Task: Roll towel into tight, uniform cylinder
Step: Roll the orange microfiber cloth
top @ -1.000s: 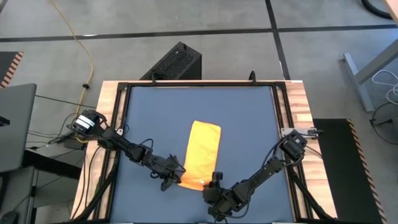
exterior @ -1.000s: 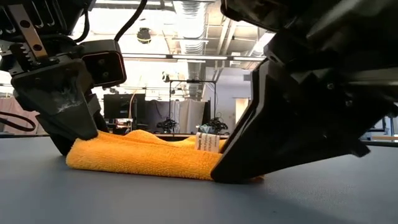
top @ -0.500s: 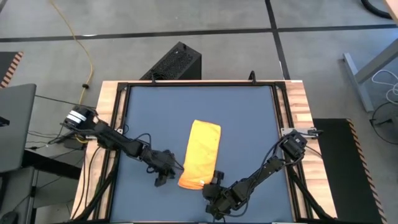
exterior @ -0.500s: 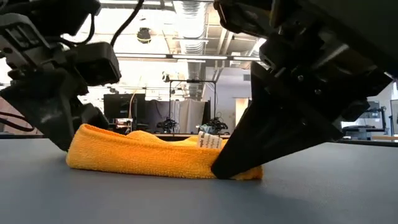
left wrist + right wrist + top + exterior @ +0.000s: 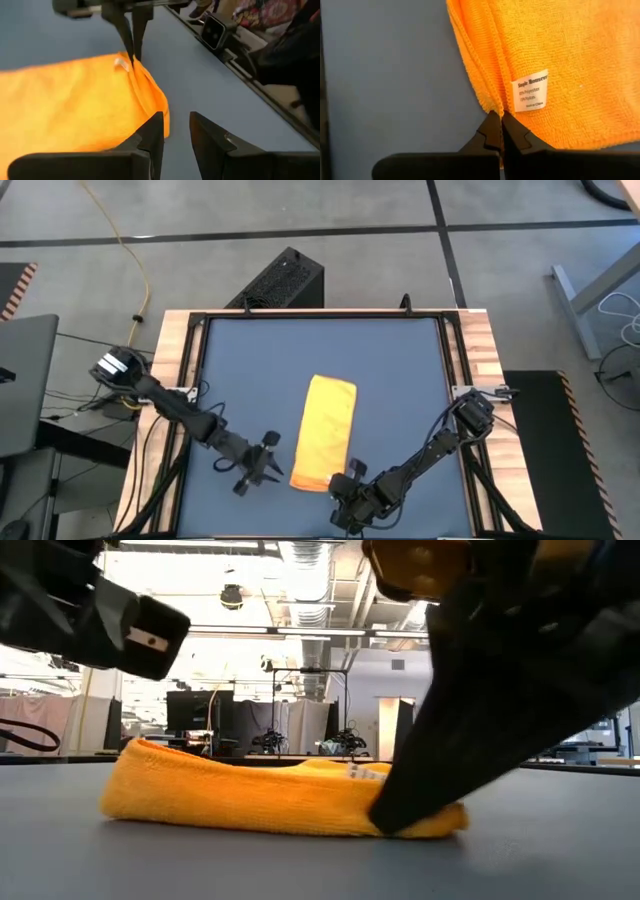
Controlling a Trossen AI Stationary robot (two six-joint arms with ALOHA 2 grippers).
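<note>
Right wrist view shows the right hand [image 5: 501, 131] pinching the towel [image 5: 555, 60] beside its tag [image 5: 530, 91]; left hand [image 5: 258, 467], slightly parted, should regrip evenly.

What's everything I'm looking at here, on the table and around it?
towel: one, bright yellow, folded into a long strip, lying flat near the middle of the table, toward its front edge.
tag: one, white with print, on the towel's edge near the right arm.
table: one, dark blue top with wooden rim.
black box: one, on the floor behind the table.
yellow cable: one, on the floor at the back left.
left end effector: one, dark, off the towel, beside its front left corner, fingers slightly apart.
right end effector: one, dark, fingers closed on the towel's front edge beside the tag.
</note>
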